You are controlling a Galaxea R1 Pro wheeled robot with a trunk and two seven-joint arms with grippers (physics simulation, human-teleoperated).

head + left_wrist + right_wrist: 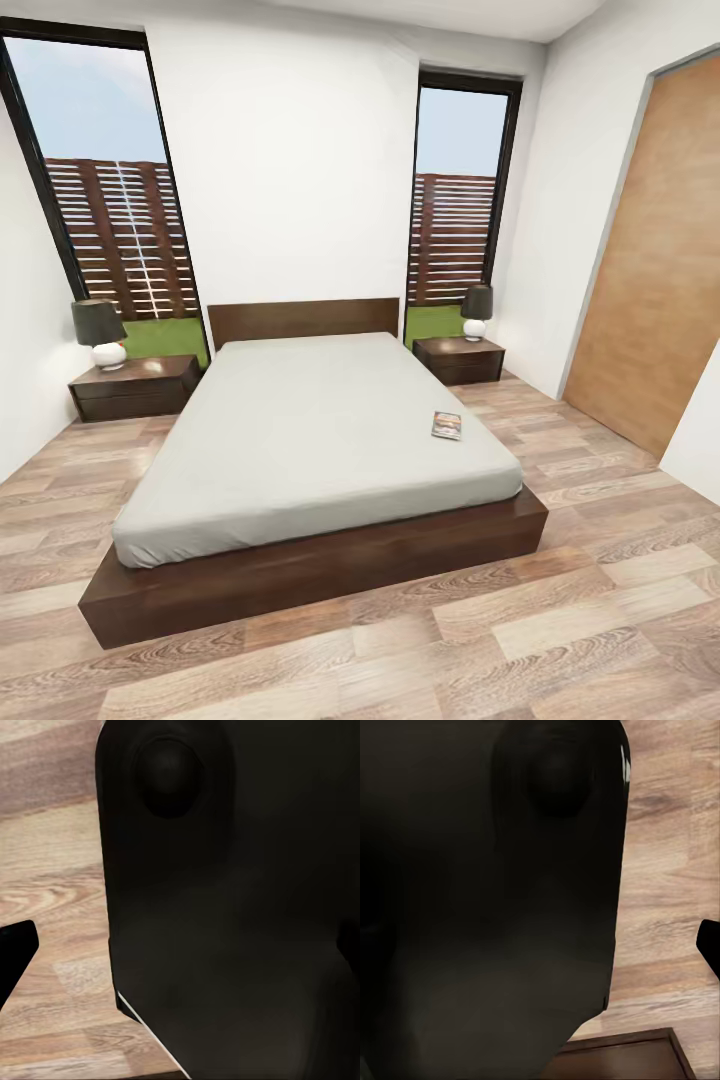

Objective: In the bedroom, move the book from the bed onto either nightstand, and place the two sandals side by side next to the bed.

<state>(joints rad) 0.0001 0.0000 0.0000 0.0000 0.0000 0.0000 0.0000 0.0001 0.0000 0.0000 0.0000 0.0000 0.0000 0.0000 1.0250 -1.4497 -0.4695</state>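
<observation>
Book (447, 425): small, thin, dark cover with an orange band, lying flat on the grey mattress near the right edge of the bed (300, 440), right of frame centre. Nightstands (133, 387) (459, 359) flank the headboard, each carrying a lamp. Wood-plank floor (560, 640), white walls, tall windows. Wrist views show dark robot body and floor; can't tell finger state on either gripper.
</observation>
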